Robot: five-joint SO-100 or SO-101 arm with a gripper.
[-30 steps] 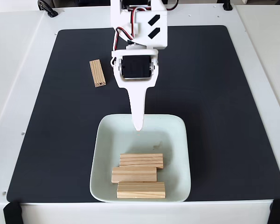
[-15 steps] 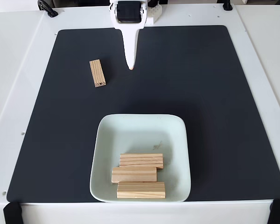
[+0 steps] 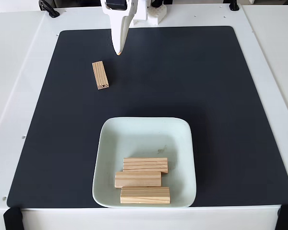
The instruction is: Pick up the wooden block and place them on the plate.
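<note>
Three blocks plated, one left out on the mat.

Pincer [image 3: 118, 51] hanging near the far edge of the black mat [image 3: 230, 96], tip pointing down, carrying nothing; open or closed impossible to tell from this angle. Last wooden block [image 3: 100, 74] lying alone toward the mat's far left corner, just beside and nearer than the tip, long axis running roughly front to back. Three more blocks [image 3: 145, 165] lined up in the near half of the plate [image 3: 144, 132] at the mat's near edge. Best done, by judgement: drop straight over the block's middle, close across its narrow width, lift clear before swinging. Plenty of bare mat between block and plate; free room in the plate's far half for setting down.
</note>
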